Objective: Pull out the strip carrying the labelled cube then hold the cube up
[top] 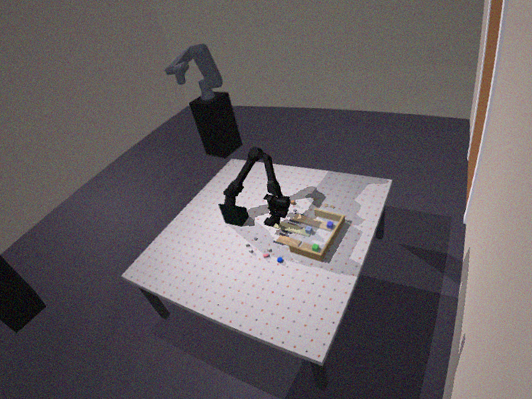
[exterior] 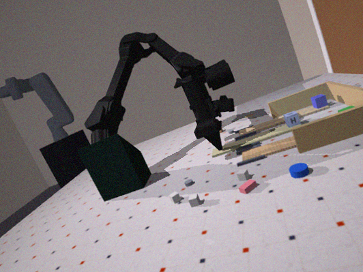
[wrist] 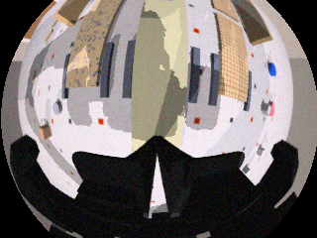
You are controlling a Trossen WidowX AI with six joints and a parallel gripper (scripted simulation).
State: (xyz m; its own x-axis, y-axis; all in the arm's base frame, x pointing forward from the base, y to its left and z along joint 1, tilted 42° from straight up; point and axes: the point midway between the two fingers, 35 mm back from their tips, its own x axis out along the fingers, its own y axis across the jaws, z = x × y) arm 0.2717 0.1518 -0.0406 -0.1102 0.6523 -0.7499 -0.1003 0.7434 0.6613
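The jaws (exterior: 217, 141) are closed, empty, pressed on the pale strip's (wrist: 158, 73) near end; the H cube (exterior: 292, 118) is carried at its far end, inside the tray (exterior: 344, 123). Should the press slip, the strip may stall or the cube topple.

Off toward the near side of your dotted white worktop (exterior: 200, 252) lies a flat blue disc (exterior: 298, 170), with a small pink block (exterior: 247, 186) just beside it on the left. Further left you have three small grey cubes (exterior: 194, 200) and a tiny grey cylinder (exterior: 189, 182), loosely scattered. Inside the open tan wooden tray (exterior: 344, 124) near the far right corner you'll see a plain purple-blue cube (exterior: 319, 100) and a flat green block (exterior: 345, 109), well apart from each other
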